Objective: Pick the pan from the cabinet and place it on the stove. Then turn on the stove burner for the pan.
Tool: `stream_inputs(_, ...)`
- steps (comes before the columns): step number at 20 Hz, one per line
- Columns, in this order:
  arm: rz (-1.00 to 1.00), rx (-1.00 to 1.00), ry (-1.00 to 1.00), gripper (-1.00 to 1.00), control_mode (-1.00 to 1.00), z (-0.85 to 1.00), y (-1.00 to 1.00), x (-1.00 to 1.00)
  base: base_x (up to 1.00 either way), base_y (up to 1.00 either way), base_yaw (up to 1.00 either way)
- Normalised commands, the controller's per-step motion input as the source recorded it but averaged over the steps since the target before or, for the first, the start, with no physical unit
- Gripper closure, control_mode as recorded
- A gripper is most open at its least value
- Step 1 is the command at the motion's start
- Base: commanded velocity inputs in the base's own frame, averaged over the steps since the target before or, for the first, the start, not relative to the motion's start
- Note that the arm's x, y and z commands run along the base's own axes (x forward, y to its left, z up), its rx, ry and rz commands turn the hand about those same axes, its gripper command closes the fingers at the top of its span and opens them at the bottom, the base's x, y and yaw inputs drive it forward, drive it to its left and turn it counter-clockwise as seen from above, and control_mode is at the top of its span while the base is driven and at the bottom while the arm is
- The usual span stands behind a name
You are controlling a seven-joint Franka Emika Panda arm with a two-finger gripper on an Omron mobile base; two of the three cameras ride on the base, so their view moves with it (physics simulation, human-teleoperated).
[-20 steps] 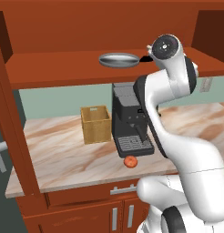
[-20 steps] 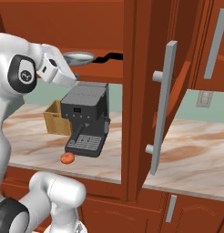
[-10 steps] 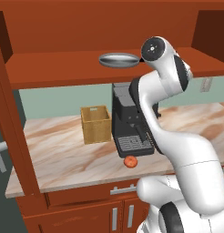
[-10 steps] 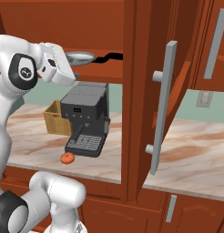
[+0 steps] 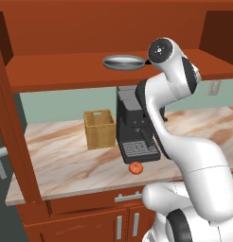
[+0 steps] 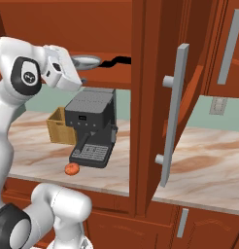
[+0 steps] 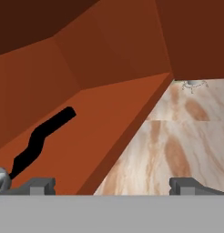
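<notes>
So the pan (image 5: 123,62) sits flat on the bottom shelf of the cabinet (image 5: 80,42), doors swung open. It's shallow, round, silver-grey, w/ a wavy dark handle (image 6: 115,61) that points to the right along the shelf. In the hand view the handle runs diagonally across the red-brown shelf floor, and a sliver of the pan's metal rim peeks in at the bottom left corner.

The gripper (image 7: 112,185) has its tips spread wide, nothing between them. It's up at shelf height, just right of the pan near the handle, not touching anything afaict. The white arm (image 5: 184,142) curls up from the base in front of the counter.

Below the shelf, on the marble counter (image 5: 66,165): a black coffee machine (image 6: 90,126) roughly in the middle, a small wooden box (image 5: 100,128) just beside it on the left, and a little red-orange fruit, prob a tomato (image 5: 135,167), near the counter's front edge right by the machine's drip tray.

Right base view also shows the open cabinet door (image 6: 189,97) w/ its long silver bar handle (image 6: 172,114) sticking out toward the cam, and a wall outlet (image 6: 218,105) further right.
</notes>
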Motion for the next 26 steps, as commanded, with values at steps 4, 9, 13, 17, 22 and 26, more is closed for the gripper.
stream_inputs(4, 0.00, 0.00, 0.00, -1.00, -1.00, 0.00, 0.00, 0.11, 0.00, 0.00, 0.00)
stream_inputs(9, 0.00, 0.01, 0.00, -1.00, -1.00, 0.00, -0.11, 0.10, 0.00, 0.00, 0.00)
stream_inputs(13, 0.00, 0.02, 0.00, -1.00, -1.00, 0.00, -0.19, 0.10, 0.00, 0.00, 0.00)
stream_inputs(17, 0.00, 0.01, 0.00, -1.00, -1.00, 0.00, -0.15, 0.11, 0.00, 0.00, 0.00)
stream_inputs(22, 0.00, 0.00, 0.00, -1.00, -1.00, 0.00, -0.06, 0.17, 0.00, 0.00, 0.00)
stream_inputs(26, 0.00, 0.00, 0.00, -1.00, -1.00, 0.01, 0.00, 0.25, 0.00, 0.00, 0.00)
